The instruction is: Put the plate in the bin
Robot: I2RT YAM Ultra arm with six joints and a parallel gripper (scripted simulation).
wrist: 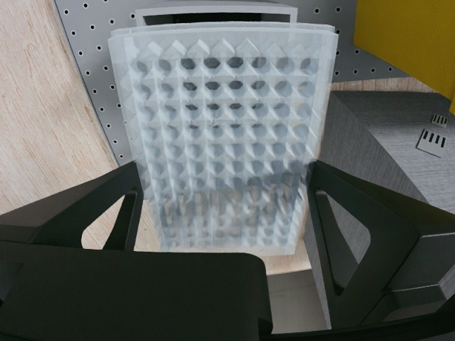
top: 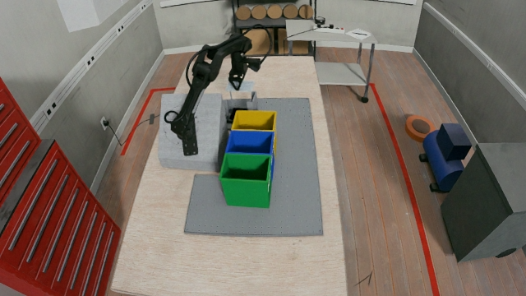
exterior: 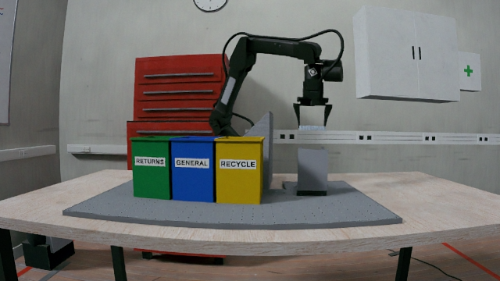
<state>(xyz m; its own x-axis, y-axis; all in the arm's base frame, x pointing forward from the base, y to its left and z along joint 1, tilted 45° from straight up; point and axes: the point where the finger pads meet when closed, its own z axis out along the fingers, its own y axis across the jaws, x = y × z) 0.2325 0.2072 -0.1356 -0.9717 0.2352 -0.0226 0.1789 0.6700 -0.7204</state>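
My gripper (wrist: 225, 169) is shut on the upper 96-well plate (wrist: 224, 135), a clear plate with rows of wells, held flat by its long sides. In the side view the gripper (exterior: 312, 117) holds the plate (exterior: 312, 127) well above the grey stack rack K1 (exterior: 312, 170). In the overhead view the plate (top: 241, 86) hangs over the rack (top: 241, 103). The rack's top opening (wrist: 217, 16) shows beyond the plate; the lower plate is hidden. The green RETURNS bin (exterior: 151, 167) (top: 246, 178) stands upright at the row's far end from the rack.
The blue GENERAL bin (exterior: 193, 168) and the yellow RECYCLE bin (exterior: 239, 168) stand upright between the rack and the green bin. The yellow bin's corner (wrist: 407, 40) is close at the upper right. The arm's grey base block (top: 193, 129) is beside the bins.
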